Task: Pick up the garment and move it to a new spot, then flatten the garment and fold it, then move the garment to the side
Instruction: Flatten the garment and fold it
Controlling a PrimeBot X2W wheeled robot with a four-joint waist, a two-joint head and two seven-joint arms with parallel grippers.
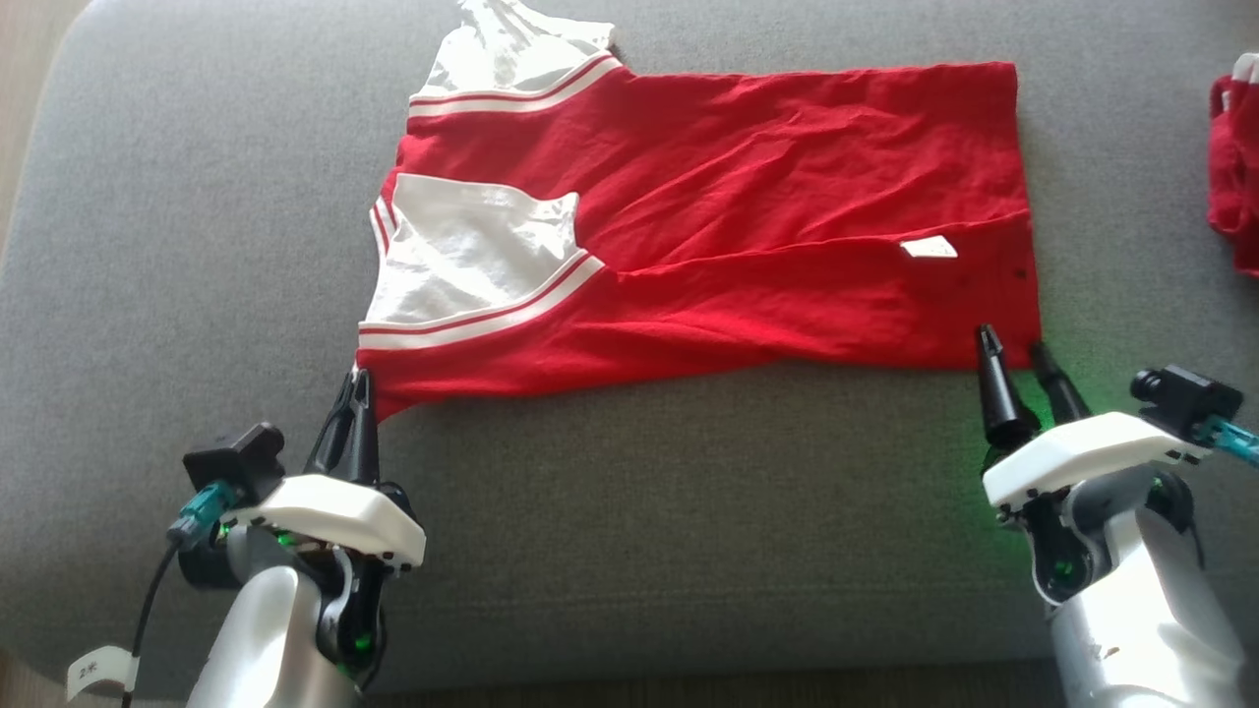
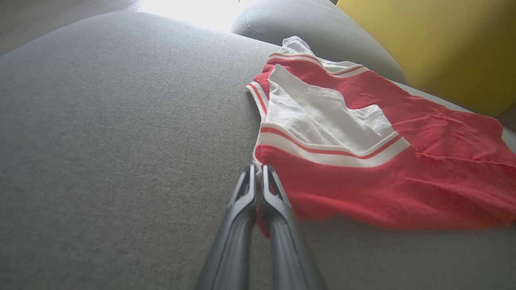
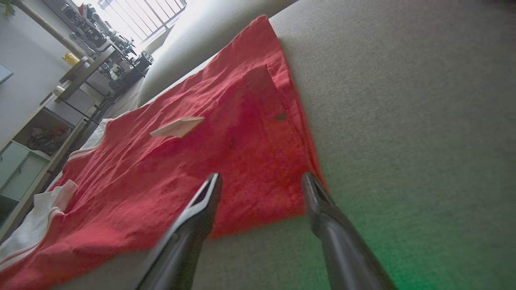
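The garment is a red shirt with white, red-striped sleeves, spread sideways on the grey cushion, its long near edge folded over. A white tag lies near its right hem. My left gripper is shut on the garment's near left corner; a bit of red cloth shows between its fingers. My right gripper is open at the near right corner, its fingertips straddling the hem edge of the garment just above the cloth.
Another red and white cloth lies at the cushion's right edge. A second grey cushion and a yellow surface sit behind the garment. Shelves and furniture stand beyond. Bare cushion stretches to the left and front.
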